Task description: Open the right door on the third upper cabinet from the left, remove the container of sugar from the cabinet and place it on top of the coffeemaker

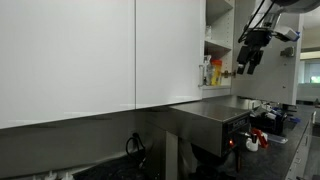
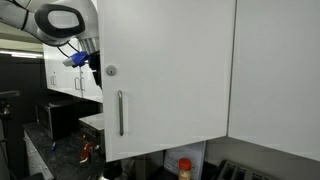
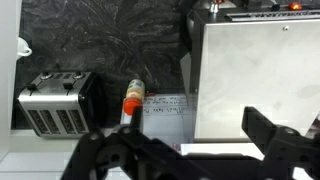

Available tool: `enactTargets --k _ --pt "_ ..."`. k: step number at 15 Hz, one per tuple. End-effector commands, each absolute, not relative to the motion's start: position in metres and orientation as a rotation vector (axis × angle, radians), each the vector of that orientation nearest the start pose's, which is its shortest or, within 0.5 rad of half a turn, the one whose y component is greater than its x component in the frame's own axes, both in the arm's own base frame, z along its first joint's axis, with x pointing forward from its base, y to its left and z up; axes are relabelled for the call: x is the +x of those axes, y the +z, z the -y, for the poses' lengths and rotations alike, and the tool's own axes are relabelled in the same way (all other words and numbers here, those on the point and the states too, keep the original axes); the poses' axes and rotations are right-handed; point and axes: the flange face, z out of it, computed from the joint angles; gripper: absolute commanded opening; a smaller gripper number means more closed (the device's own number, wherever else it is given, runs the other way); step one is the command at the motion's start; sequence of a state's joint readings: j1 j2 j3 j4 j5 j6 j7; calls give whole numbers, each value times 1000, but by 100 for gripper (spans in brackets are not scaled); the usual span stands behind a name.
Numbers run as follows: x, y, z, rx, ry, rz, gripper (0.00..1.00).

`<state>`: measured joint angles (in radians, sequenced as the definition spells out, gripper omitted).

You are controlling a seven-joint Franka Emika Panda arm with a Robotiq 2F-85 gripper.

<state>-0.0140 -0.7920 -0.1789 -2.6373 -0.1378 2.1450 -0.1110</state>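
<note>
The third upper cabinet (image 1: 219, 45) stands open, with white shelves showing. Slim yellow and red bottles (image 1: 212, 72) stand on its lower shelf. I cannot make out the container of sugar. The right door (image 2: 170, 75) is swung out, its silver bar handle (image 2: 121, 112) near its left edge. My gripper (image 1: 250, 55) hangs in front of the open cabinet, above the coffeemaker (image 1: 210, 118). In the wrist view the gripper (image 3: 190, 150) is open and empty, over the steel flat top of the coffeemaker (image 3: 255, 75).
A silver toaster (image 3: 55, 100) and a bottle with an orange cap (image 3: 132, 100) stand on the dark speckled counter (image 3: 110, 40) beside the coffeemaker. Broad white handleless panels (image 1: 90, 55) fill the wall next to the cabinet. Small items clutter the far counter (image 1: 265, 125).
</note>
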Motion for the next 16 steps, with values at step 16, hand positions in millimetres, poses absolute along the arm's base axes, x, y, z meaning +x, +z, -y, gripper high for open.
enactTargets --k 16 --pt "358 507 124 -3087 -829 -96 100"
